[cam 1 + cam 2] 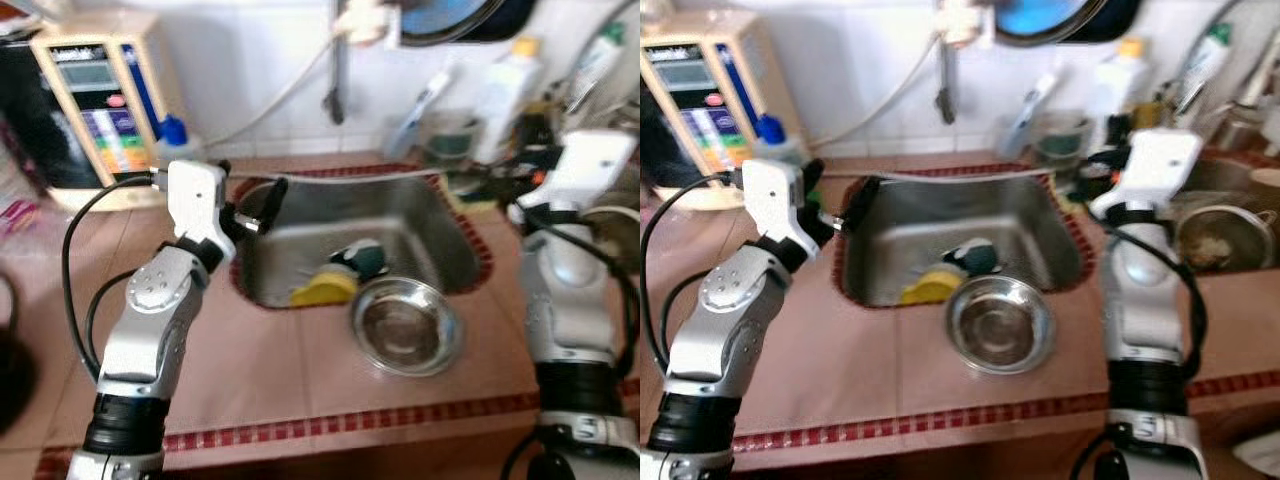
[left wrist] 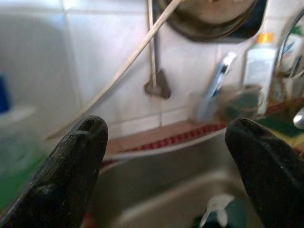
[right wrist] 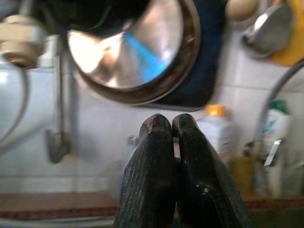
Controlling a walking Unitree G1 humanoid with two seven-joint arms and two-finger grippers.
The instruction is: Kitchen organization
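I see a steel sink sunk into the tan tiled table, red-checked trim running round the basin rim and along the table's near edge. Open tile lies between that near edge and the basin, on the left side and in the middle.

Left pincer hovers over the sink's left rim, fingers spread wide, nothing between them. Right pincer is raised at the sink's far right corner, fingers pressed together, empty; the tip itself is hard to make out in the head views.

A round shiny steel bowl sits at the sink's near right corner, overlapping the rim, upright, looks empty. Just left of it, inside the basin, lie a yellow sponge-like lump and a dark teal item with a white part, touching or nearly so; blurred.

Far side is crowded: a white bottle with a yellow cap, a clear holder with a blue-and-white tool, a grey pipe on the white wall tiles, a dark pan hanging above. A beige appliance with a coloured panel stands far left. On the right, a metal strainer sits beside the right arm.
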